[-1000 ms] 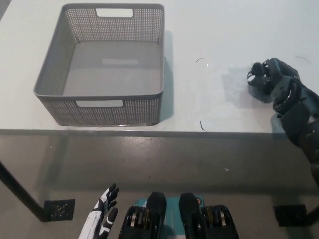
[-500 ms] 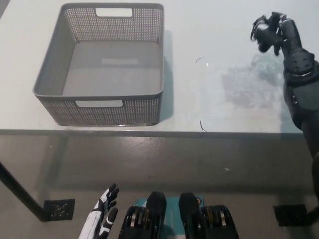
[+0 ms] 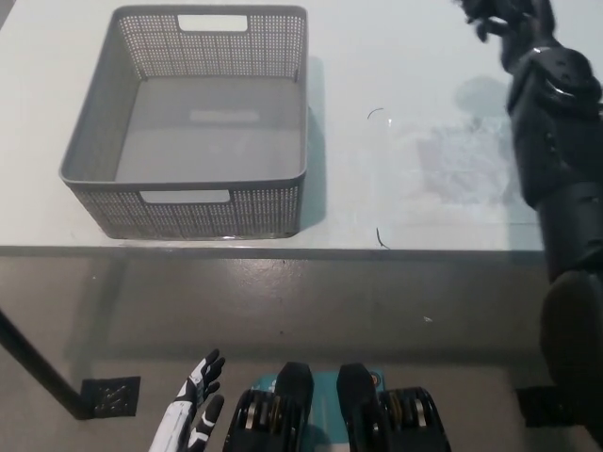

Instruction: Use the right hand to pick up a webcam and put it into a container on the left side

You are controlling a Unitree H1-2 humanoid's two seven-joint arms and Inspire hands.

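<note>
Head view: one grey basket (image 3: 184, 179) sat empty on the table (image 3: 396, 188). Right hand (image 3: 499, 17), far right of basket, grasp unclear; webcam not discernible. Left hand (image 3: 193, 410) below basket, fingers spread.

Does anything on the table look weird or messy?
Nothing is spilled or broken. The grey basket sits upright and empty. The table has only a smudgy patch and two tiny dark curls.

Single head-mounted view looks steeply down from above the table's (image 3: 405, 56) near edge, at moderate range (floor (image 3: 311, 301) below the edge fills the lower half), facing the far edge.
</note>
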